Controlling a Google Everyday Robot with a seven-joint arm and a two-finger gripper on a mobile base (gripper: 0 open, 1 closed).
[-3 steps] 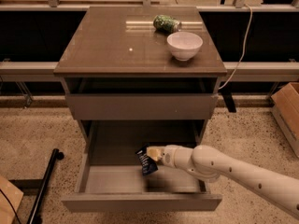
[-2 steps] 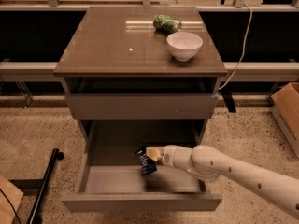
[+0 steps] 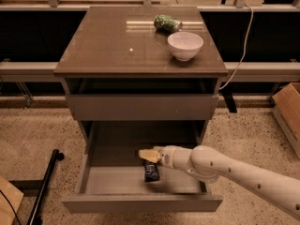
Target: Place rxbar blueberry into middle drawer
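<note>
Gripper [image 3: 149, 155] is inside the open middle drawer [image 3: 117, 203], reaching in from the right, approx. mid-tray and above the floor. The rxbar blueberry [image 3: 151, 171] is end-down just beneath it; the gripper has opened and no longer clamps the bar. Placement judged sound: low and central, w/ drawer walls all round, so the released bar should stay inside; green can [image 3: 165, 23] and white bowl [image 3: 185, 45] sit on the table [image 3: 103, 46], not involved.

1. Single camera: high, before the glossy brown cabinet tabletop [image 3: 117, 46], facing downward, middle distance.
2. Cream two-finger gripper [image 3: 149, 155]: low centre of view, over the wide grey-brown open drawer [image 3: 140, 203]; tabletop beyond it.
</note>
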